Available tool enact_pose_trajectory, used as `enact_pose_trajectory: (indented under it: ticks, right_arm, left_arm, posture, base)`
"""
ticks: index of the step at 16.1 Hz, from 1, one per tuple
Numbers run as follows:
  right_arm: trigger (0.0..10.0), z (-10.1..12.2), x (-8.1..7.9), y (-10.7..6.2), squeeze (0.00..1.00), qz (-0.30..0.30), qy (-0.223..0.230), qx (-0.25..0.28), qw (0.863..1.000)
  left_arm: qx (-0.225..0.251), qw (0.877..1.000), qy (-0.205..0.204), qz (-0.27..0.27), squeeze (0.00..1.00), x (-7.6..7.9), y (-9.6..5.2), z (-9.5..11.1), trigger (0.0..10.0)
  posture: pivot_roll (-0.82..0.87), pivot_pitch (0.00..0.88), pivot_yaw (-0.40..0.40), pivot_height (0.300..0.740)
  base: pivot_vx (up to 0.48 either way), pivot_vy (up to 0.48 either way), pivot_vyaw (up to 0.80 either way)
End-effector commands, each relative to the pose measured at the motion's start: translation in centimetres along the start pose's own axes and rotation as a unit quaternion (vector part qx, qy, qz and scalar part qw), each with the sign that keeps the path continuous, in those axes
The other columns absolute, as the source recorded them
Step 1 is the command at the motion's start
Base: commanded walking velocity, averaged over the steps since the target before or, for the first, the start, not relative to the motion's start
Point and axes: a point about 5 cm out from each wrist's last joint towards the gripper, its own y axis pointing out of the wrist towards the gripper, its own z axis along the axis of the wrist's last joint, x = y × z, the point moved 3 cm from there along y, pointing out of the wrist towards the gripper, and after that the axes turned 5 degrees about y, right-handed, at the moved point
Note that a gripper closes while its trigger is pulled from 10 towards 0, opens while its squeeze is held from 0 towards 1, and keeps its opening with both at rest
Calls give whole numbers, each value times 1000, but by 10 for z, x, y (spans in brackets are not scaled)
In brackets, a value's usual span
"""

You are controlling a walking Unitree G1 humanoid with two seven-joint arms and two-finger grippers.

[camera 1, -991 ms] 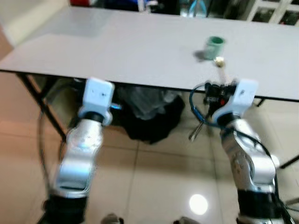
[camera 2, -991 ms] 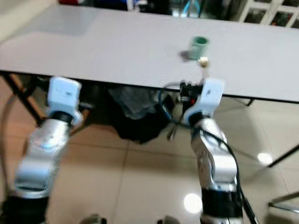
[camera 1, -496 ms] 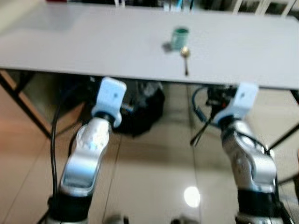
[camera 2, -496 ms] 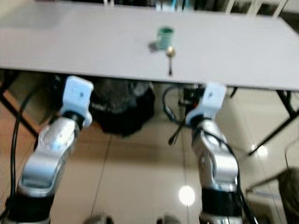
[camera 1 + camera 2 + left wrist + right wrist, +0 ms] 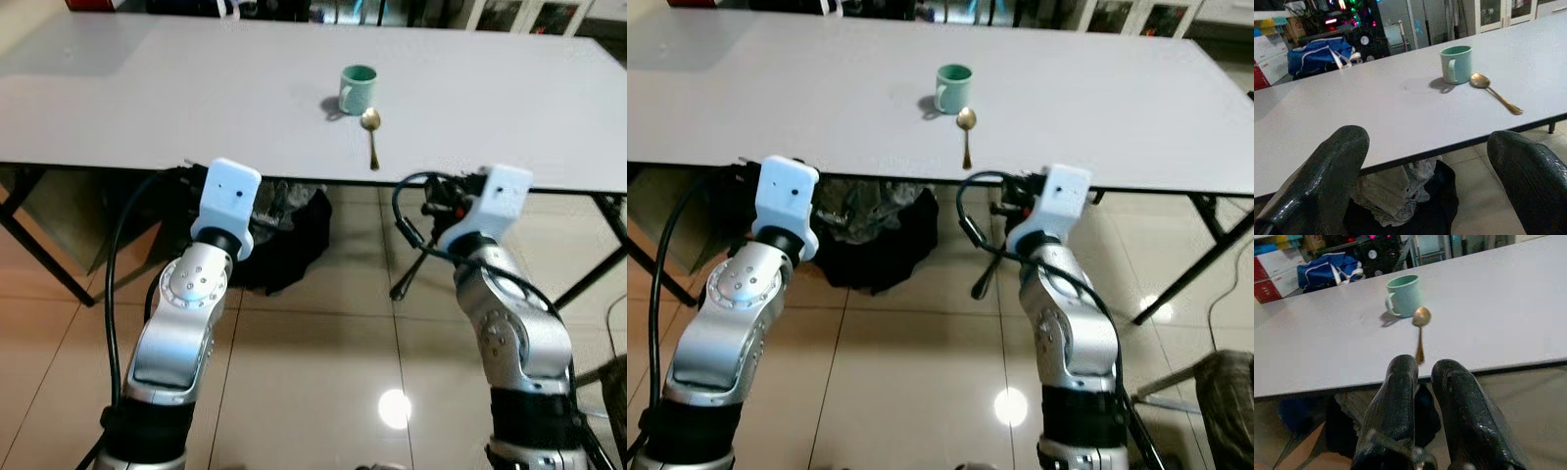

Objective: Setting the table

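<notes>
A pale green mug [image 5: 358, 88] stands upright on the grey-white table [image 5: 147, 108], past its middle. A gold spoon [image 5: 371, 137] lies just in front of the mug, its handle pointing toward the near edge. Both arms are raised in front of the table's near edge, short of the top. The left gripper [image 5: 1427, 142] is open, its fingers [image 5: 1342, 156] wide apart with nothing between them, and the mug [image 5: 1457, 63] is ahead of it. The right gripper [image 5: 1425, 369] is shut and empty, aimed at the spoon [image 5: 1420, 330] and mug [image 5: 1404, 295].
A black bag [image 5: 284, 235] stuffed with crumpled material sits under the table. Dark table legs [image 5: 44, 240] slant down at the left and right. A thin black part of the right gripper juts out near the right arm. A blue bag [image 5: 1317, 56] and boxes [image 5: 1273, 279] lie beyond the table.
The whole picture has shifted and sharpened, so the camera has moved; mug and spoon now sit nearer the middle. Both arms keep about the same raised pose.
</notes>
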Motion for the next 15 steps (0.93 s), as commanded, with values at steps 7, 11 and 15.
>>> enact_pose_trajectory:
  ticks: [7, 11, 15]
  right_arm:
    - [10000, 3, -6, 5, 0, 24, 5, -10, 1000]
    - [10000, 1, -7, 5, 0, 25, -3, -17, 1000]
    - [10000, 5, -2, 8, 0, 18, -7, -14, 1000]
  left_arm:
    - [-3, 1000, 0, 9, 0, -6, -5, 0, 10000]
    - [-4, 1000, 1, 8, 0, -6, -7, 0, 10000]
    - [-5, 1000, 5, 0, 0, -6, -8, 0, 10000]
  posture:
    - [-33, 99, -36, 740]
    - [-29, 105, -30, 740]
    - [-24, 108, -26, 740]
  base:
    - [402, 0, 0]
    - [428, 0, 0]
    - [425, 0, 0]
